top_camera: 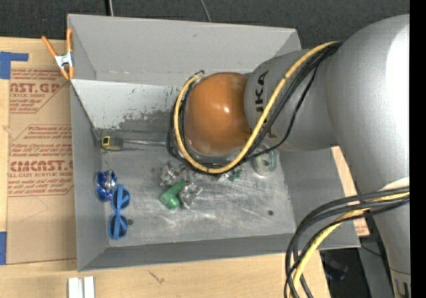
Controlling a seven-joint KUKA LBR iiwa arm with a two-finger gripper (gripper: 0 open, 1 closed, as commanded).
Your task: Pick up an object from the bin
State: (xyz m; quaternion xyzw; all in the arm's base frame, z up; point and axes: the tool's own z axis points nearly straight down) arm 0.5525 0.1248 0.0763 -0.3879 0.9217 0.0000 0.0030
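My gripper is low in the middle of the bin, mostly hidden under the arm's orange dome, with only some silvery metal parts showing below it. A small green plastic piece lies on the bin floor right at those metal parts, touching or nearly touching them. Whether it is gripped cannot be told. A round clear-and-green thing peeks out just right of the dome.
A blue plastic toy lies at the bin's left front. A thin metal tool with a yellowish end lies along the left back wall. The big arm covers the bin's right side.
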